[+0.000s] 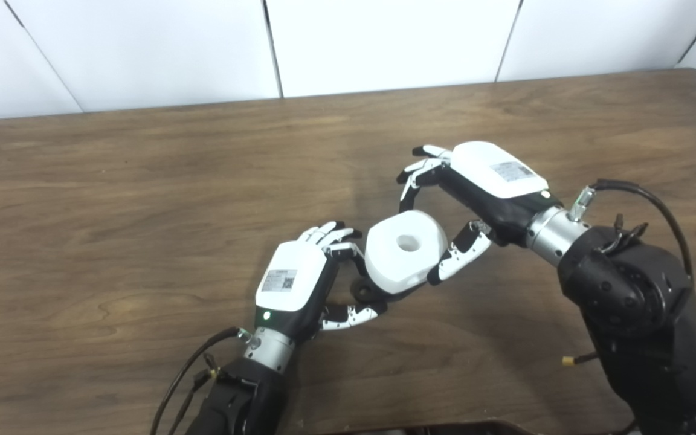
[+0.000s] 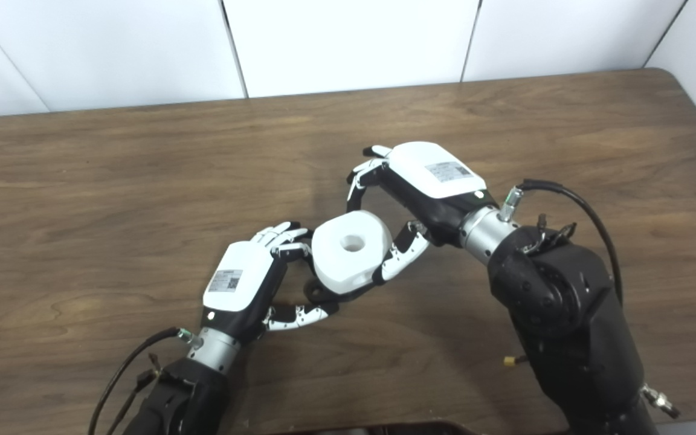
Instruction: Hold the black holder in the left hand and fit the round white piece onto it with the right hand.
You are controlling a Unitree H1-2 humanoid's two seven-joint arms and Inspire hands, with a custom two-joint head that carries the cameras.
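Two robot hands meet over the middle of a brown wood-grain tabletop backed by white wall panels. The left hand, its arm rising from the lower left, curls its fingers and thumb around the black holder, of which only a dark rim and a small loop show beneath the white piece. The round white piece, a thick disc with a hole in its centre, sits tilted on top of the holder, its upper face turned toward the cameras. The right hand, reaching in from the right on a bulky black forearm, grips that white piece, with its thumb pressed against the disc's right side and its fingers arched over the far edge. Whether the far fingertips touch the disc cannot be told from either view. The two hands lie close, the left fingers just beside the disc's left flank. Whether the holder rests on the tabletop or is lifted clear is not plain. A black cable trails from the left wrist, another loops above the right wrist.
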